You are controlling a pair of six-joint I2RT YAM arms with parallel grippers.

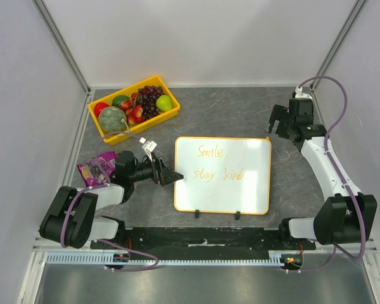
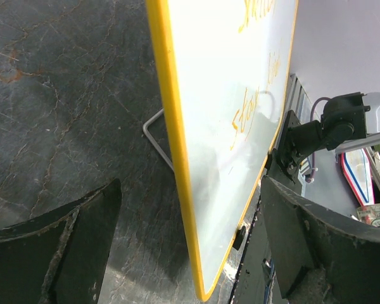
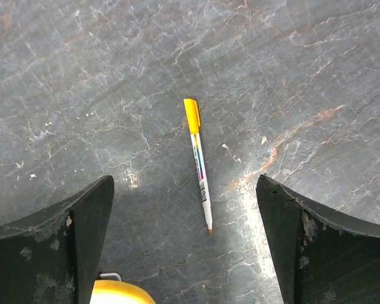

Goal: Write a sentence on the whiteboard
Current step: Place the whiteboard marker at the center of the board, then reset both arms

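just beyond the arm bases, the whiteboard (image 1: 253, 190) stands tilted on the table (image 1: 228, 114) with its two black feet toward the near edge. the sentence (image 1: 218, 173), "smile, stay kind", sits on it in two orange lines, so the writing looks done. at the board's left rim the left gripper (image 1: 176, 175) has its fingers spread wide, and the yellow rim runs into the gap between them; whether they touch it cannot be told. farther back on the right, well apart from the board, the right gripper (image 1: 277, 120) hangs with fingers (image 3: 63, 247) spread and nothing pinched. the marker (image 3: 200, 168) lies flat on the table straight below that gap, clear of both fingers. its long axis runs along the fingers' reach, yellow end away, tip toward the wrist. the right arm is plainly the nearer; if the marker is wanted again, a straight drop and a close across the barrel would likely do. at the far left stands the crate (image 1: 139, 128) of fruit.
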